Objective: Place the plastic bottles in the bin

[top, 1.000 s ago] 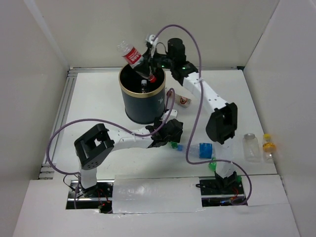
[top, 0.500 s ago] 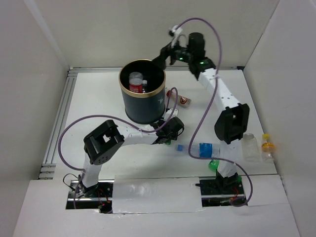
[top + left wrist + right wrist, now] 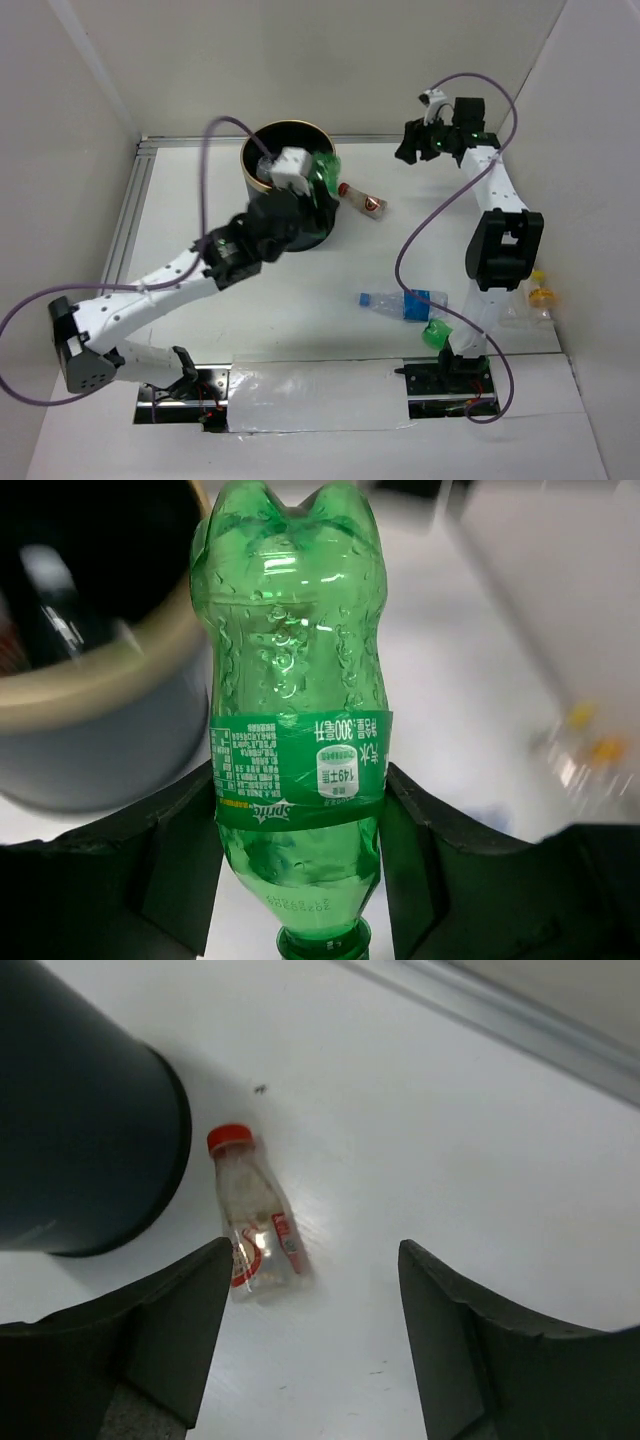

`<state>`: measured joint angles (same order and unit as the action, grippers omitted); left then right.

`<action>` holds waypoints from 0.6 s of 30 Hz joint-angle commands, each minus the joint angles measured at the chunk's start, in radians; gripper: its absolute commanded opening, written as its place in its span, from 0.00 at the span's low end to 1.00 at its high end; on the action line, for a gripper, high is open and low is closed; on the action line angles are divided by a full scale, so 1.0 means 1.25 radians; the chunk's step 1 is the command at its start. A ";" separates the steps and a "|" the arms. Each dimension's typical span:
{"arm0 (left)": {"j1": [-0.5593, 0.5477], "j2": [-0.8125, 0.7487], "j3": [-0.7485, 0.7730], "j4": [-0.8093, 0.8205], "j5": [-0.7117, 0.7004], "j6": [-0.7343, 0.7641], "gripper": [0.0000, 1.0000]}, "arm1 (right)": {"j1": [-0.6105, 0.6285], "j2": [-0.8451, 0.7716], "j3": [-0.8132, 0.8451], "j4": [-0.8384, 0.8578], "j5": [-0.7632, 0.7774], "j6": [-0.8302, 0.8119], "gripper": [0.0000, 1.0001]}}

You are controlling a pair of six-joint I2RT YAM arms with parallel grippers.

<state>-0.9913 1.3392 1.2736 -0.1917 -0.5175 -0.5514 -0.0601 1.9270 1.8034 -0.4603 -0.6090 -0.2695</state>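
Green bottle (image 3: 290,710), green label with white print. Dark navy bin (image 3: 70,1130), gold rim. Clear bottle (image 3: 255,1215), red cap and label; near-right bottle (image 3: 402,301), blue label

The green bottle (image 3: 290,650) in the left wrist view wears a green label band (image 3: 300,770) whose print stands upside down; the brand word "Sprite" runs in white along the band's lower left edge; a line of East Asian characters with the figure "300" sits at its upper right; a small white badge in the middle carries "149" with characters beside it; the fine print at the left is too small to read; a row of dark digits near the neck is blurred. The clear bottle (image 3: 255,1215) with the red cap shows a red-and-white label, lettering illegible; the blue-labelled bottle (image 3: 405,302) in the top view yields no readable text.
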 commanded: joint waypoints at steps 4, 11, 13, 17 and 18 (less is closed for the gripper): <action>0.171 0.011 0.073 0.081 -0.101 0.068 0.07 | 0.071 0.071 -0.029 -0.081 0.011 -0.092 0.85; 0.328 0.193 0.186 -0.001 -0.048 0.020 0.65 | 0.146 0.153 -0.006 -0.081 0.104 -0.154 1.00; 0.336 0.212 0.223 -0.022 -0.039 0.020 0.77 | 0.157 0.171 0.015 -0.081 0.121 -0.179 1.00; 0.317 0.188 0.271 -0.012 -0.039 0.068 1.00 | 0.179 0.217 0.032 -0.108 0.139 -0.209 1.00; 0.317 0.174 0.278 -0.012 -0.039 0.068 1.00 | 0.179 0.232 0.032 -0.108 0.147 -0.209 1.00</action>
<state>-0.5747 1.6260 1.5448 -0.2165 -0.5694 -0.4953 0.1566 2.1895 1.7935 -0.5652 -0.4702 -0.4854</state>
